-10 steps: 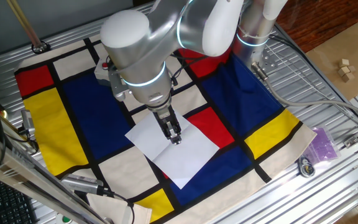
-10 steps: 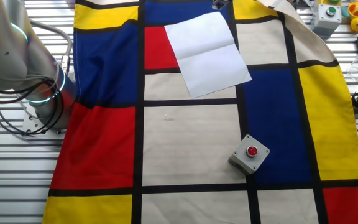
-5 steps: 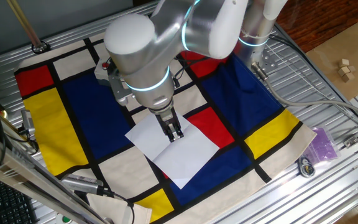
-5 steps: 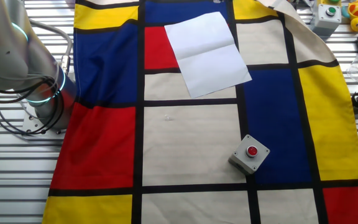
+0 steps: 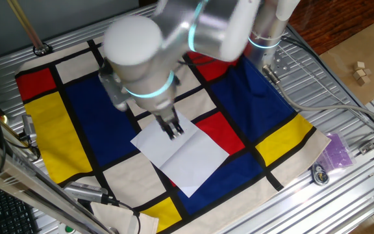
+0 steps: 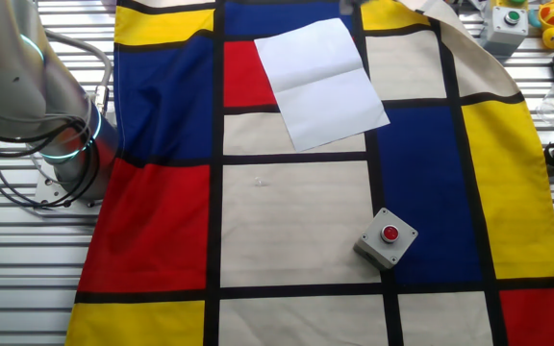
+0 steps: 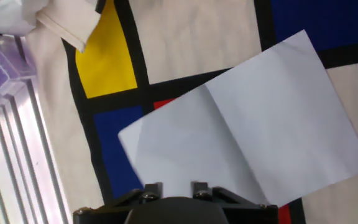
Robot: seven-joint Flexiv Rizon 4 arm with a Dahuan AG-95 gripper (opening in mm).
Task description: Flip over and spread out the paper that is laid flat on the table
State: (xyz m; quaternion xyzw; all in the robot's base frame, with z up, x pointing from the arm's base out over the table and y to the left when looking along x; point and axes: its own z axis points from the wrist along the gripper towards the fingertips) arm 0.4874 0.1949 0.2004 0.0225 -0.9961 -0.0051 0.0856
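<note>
Jaws first: they hang above the paper [image 5: 180, 153] near its upper corner, and the gripper [image 5: 172, 130] is blurred in one fixed view, so whether the two dark fingers are spread or pressed together cannot be told there; the hand view shows the gripper's black base [image 7: 173, 202] at the bottom edge, with two dark fingertips reaching into sight, a gap between them. Nothing is visibly pinched. The paper lies flat on the table [image 5: 343, 107], a white sheet turned at an angle to the cloth's black lines, with a crease running across its middle. It covers parts of a cream block, a red block and a blue block, and its lower corner points toward the near edge of the cloth. In the other fixed view the paper [image 6: 320, 83] sits near the top of the cloth, overlapping the red block on its left and the blue one at its right corner, every edge down. In the hand view the paper [image 7: 247, 124] fills the centre, crease slanting, with a yellow block off to the upper left. Well apart from it, on a cream block, sits a grey box with a red button [image 6: 387, 235]. A purple bag [image 5: 337, 151] lies on the bare slats by the cloth's corner.
</note>
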